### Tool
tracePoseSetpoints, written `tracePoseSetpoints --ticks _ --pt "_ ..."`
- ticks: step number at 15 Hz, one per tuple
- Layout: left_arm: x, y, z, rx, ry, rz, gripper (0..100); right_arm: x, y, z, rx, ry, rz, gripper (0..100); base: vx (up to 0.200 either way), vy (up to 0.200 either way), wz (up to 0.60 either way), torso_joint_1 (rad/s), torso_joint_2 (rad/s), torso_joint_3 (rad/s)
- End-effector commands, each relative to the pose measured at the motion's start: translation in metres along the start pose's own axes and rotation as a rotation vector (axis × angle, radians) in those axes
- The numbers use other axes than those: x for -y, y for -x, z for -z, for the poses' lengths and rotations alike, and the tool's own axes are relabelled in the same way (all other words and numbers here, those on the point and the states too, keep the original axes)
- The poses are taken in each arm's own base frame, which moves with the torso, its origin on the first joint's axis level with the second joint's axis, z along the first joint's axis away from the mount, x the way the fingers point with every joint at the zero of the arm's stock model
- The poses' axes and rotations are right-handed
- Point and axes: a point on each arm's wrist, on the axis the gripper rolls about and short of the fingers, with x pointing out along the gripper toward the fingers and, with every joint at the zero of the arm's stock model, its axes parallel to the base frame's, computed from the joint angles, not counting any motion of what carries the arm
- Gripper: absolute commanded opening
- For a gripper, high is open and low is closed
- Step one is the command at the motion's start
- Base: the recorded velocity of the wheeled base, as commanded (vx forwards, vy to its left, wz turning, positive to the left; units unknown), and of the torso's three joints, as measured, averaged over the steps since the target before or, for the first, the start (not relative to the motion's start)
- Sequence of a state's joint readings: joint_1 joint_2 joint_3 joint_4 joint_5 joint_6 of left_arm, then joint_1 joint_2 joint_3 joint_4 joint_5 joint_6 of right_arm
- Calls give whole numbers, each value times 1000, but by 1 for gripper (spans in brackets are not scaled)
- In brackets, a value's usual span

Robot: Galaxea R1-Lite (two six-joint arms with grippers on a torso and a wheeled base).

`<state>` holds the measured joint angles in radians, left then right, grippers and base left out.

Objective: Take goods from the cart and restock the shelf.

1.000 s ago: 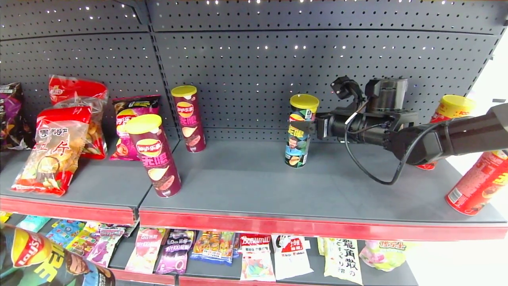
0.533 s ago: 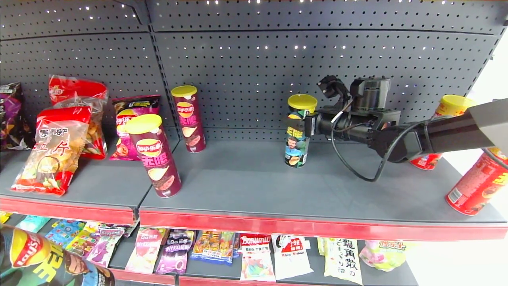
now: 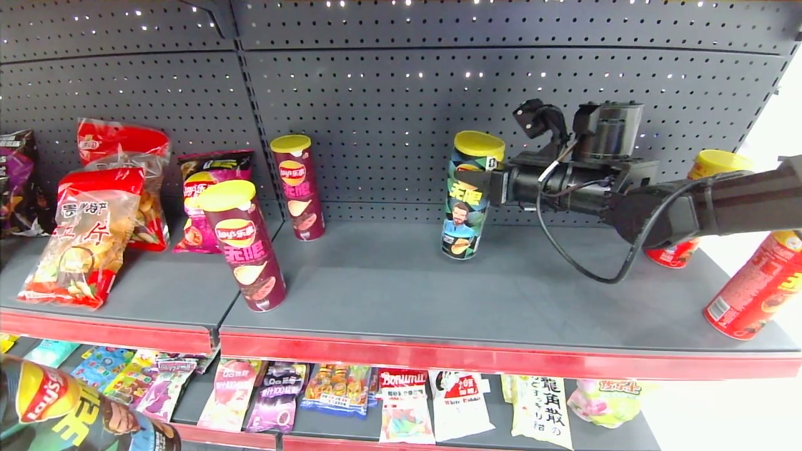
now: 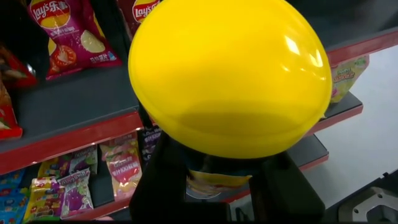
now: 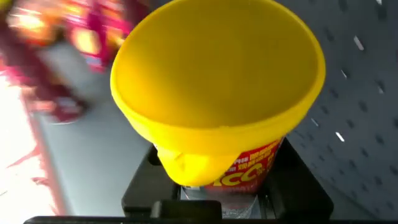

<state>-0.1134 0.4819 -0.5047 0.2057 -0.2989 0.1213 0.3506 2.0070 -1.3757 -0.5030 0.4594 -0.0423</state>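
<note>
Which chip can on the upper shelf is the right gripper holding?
The green can mid-shelf: the right gripper clamps it below its lid. The maroon cans and red cans are not held.

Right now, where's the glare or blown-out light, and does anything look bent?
Head view: bright light blows out the right edge beyond the red can; light pinpricks dot the pegboard, whose seams bow. Left wrist view: glare spots on the left can's lid. Right wrist view: white washout beyond the shelf; the right can's lid is evenly lit.
</note>
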Motion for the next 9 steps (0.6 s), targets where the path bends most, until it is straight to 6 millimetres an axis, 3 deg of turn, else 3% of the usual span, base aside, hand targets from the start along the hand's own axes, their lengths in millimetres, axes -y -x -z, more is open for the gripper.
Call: tracePoseSetpoints --ticks 1,2,5,9 --pt "0 -1 0 -6 2 4 0 -11 36 -28 57 28 -62 0 0 0 0 0 0 0" --pt "0 -1 0 -5 0 6 0 -16 56 -28 51 25 -99 0 0 0 0 0 0 0" --pt "0 -1 0 -2 -1 5 0 -22 79 -18 23 39 -114 0 0 0 0 0 0 0" --pt "-1 -2 -1 -6 1 7 0 -15 88 2 -3 130 -243 0 0 0 0 0 0 0"
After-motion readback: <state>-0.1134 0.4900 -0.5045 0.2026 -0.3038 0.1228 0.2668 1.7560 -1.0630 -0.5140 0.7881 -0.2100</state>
